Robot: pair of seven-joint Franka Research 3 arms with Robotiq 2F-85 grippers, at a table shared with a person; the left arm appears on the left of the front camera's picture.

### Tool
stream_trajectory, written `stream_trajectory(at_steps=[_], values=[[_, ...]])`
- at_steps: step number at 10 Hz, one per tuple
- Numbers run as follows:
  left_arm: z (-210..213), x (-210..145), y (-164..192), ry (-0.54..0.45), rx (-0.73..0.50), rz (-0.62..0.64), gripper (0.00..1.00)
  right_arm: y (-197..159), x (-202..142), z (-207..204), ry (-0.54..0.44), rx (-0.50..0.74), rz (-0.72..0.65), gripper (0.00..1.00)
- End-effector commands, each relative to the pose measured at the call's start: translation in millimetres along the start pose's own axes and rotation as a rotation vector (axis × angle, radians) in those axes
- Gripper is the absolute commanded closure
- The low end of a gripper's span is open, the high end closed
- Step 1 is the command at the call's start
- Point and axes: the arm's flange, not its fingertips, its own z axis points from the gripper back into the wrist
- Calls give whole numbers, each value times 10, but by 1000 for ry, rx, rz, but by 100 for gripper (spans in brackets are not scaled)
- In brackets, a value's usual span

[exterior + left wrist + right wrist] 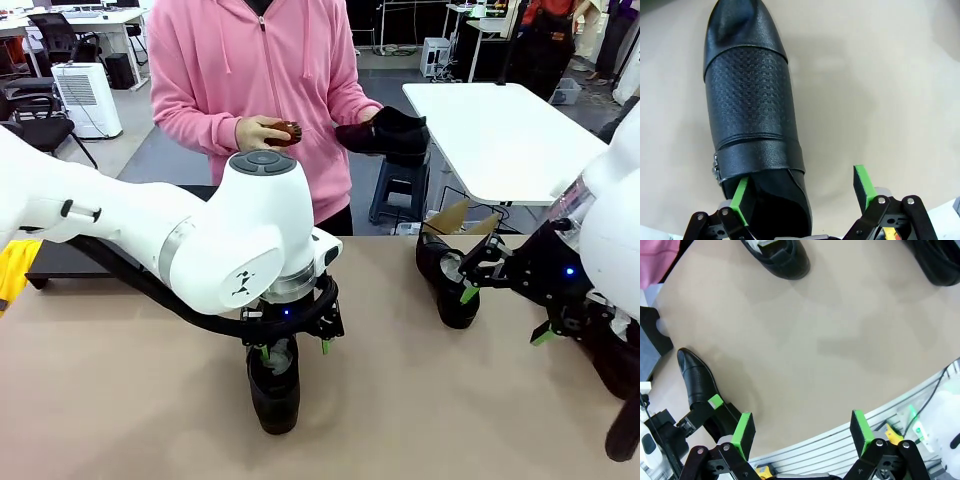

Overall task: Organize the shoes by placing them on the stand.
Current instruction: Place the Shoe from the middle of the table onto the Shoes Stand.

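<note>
Front view: the left claw (294, 348) hangs at 6 o'clock of the picture, right over the heel end of a black shoe (273, 392). The shoe stands on the beige worktop (120, 400) with its toe toward 12 o'clock. The jaws are spread wide and grip nothing. In the left wrist view one green pad (741, 200) lines up with the rim of this shoe's opening at 7 o'clock, though contact cannot be judged. The other pad (863, 185) hangs over bare worktop at 5 o'clock, clear of the leather. The shoe has a textured band across its middle and a strap with a small metal buckle (716, 170). The right claw (505, 315) sits at 4 o'clock in the front view. Its jaws are also spread wide, with nothing between them, and it is well apart from a second shoe (445, 285) lying on the worktop at 3 o'clock. In the right wrist view the claw looks down on bare worktop, with that second shoe at 11 o'clock and a third shoe (935, 265) at 1 o'clock, both well apart from the pads. The stand (55, 262), low and black, lies at 9 o'clock in the front view, partly hidden behind the left arm. At 12 o'clock a person (250, 60) in a pink hoodie holds a fourth shoe (392, 133) in one hand (366, 126) and a reddish-brown brush (286, 132) in the other.
</note>
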Motion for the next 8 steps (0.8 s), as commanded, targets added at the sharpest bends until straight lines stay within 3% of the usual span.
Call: stream_trajectory(at_steps=[1, 3, 8], values=[[-28, -11, -131, -42, 37, 7, 0, 0, 0, 0, 0, 0, 0, 0], [-42, -38, -180, -38, 39, -3, 0, -69, -101, -43, 63, -75, 86, 0], [-188, -4, -189, -52, 80, 23, 0, -48, -98, -67, 58, -57, 43, 0]])
